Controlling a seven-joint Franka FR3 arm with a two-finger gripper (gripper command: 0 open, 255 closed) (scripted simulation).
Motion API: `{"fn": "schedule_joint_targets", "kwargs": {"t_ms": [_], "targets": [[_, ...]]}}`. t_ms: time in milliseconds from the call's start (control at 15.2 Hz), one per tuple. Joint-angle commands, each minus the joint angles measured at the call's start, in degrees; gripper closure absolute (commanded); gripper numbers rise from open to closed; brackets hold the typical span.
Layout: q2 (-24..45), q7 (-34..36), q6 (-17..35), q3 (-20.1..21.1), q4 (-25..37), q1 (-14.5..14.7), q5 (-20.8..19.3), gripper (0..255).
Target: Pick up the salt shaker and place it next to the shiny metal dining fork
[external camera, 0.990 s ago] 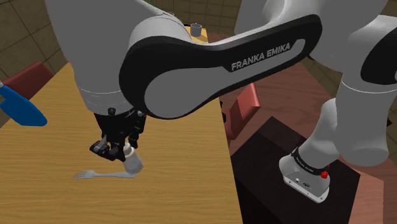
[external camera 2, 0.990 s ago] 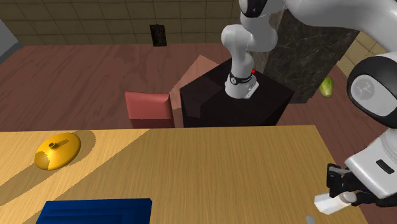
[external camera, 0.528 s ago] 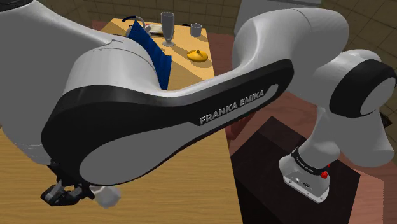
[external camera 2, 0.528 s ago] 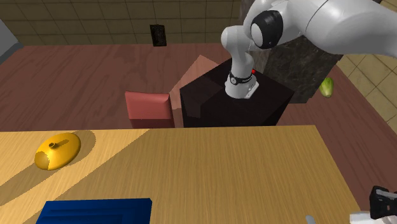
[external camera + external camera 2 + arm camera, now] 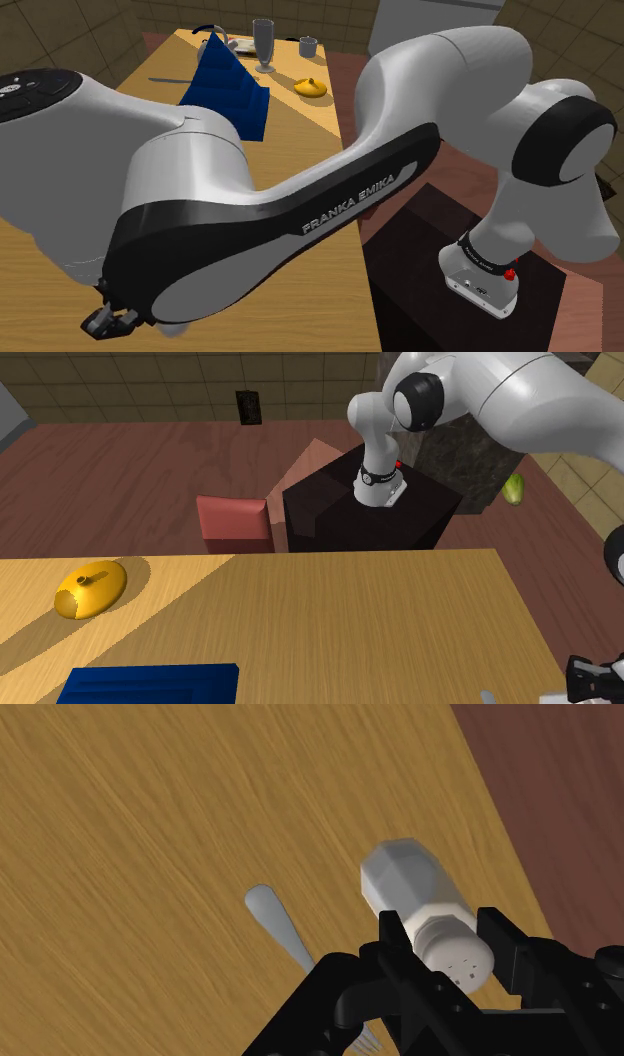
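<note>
Tightly, black fingers (image 5: 396, 944) clasp a white faceted salt shaker (image 5: 415, 894). A grey metal fork (image 5: 281, 930) lies just beside it, nearly parallel.

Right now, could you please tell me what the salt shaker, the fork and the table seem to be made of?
The salt shaker: plain white, matte, faceted; material unclear. The fork: pale grey with soft sheen, possibly metal. The table: wood, going by its golden grain lines.
</note>
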Motion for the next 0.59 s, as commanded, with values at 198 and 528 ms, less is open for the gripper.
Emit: {"fn": "schedule_joint_targets", "kwargs": {"t_ms": [198, 528], "targets": [[0.6, 0.2, 3.4, -0.2, -3.0, -0.4, -0.3, 255], [1.1, 0.3, 5.7, -0.4, -4.8, -0.6, -0.5, 255]]}}
